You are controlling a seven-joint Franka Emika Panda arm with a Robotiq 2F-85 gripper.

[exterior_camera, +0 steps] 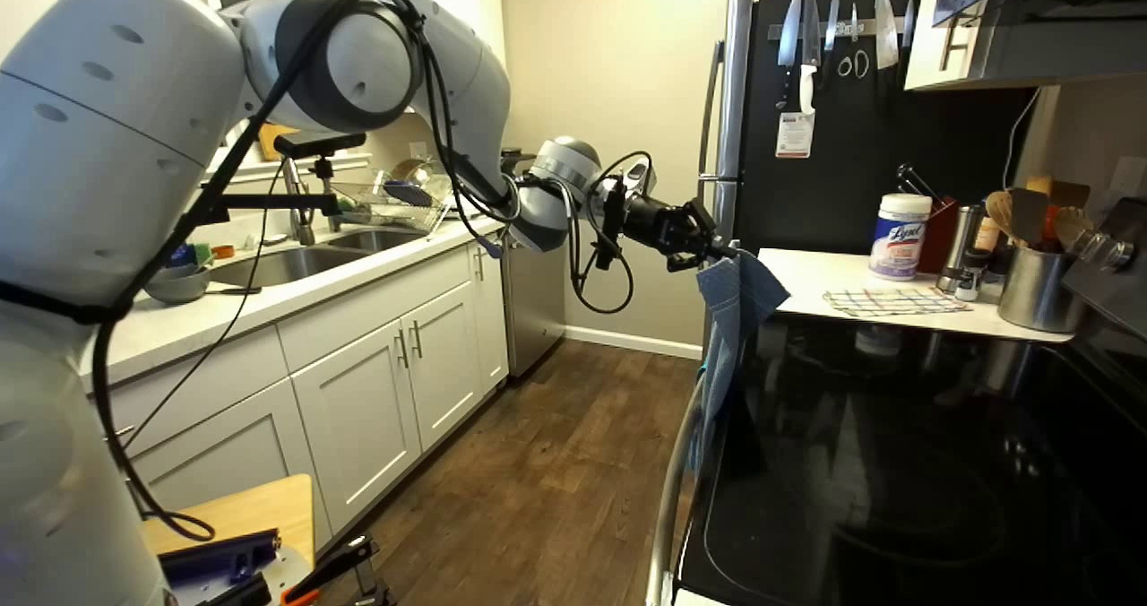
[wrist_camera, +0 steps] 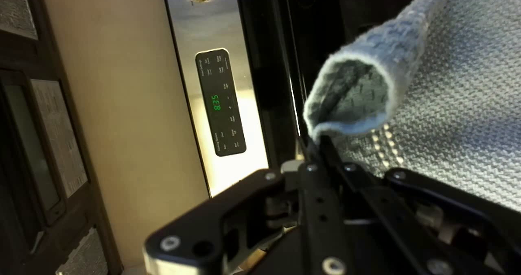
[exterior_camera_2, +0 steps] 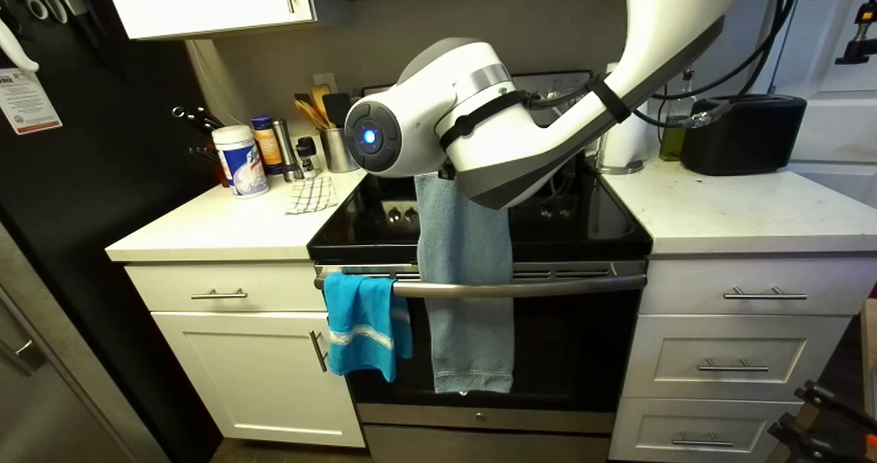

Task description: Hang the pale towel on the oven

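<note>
Gripping light-blue towel [exterior_camera_2: 466, 237] by edge: Robotiq gripper [wrist_camera: 320, 145], fingers [wrist_camera: 316, 187] almost fully closed on it; towel running behind oven [exterior_camera_2: 562, 346] bar handle [exterior_camera_2: 582, 286], beside turquoise towel [exterior_camera_2: 360, 305]

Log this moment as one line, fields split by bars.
hand: shut on upper end of pale towel | towel route: behind oven handle, lower end hanging below | release: not yet
</note>
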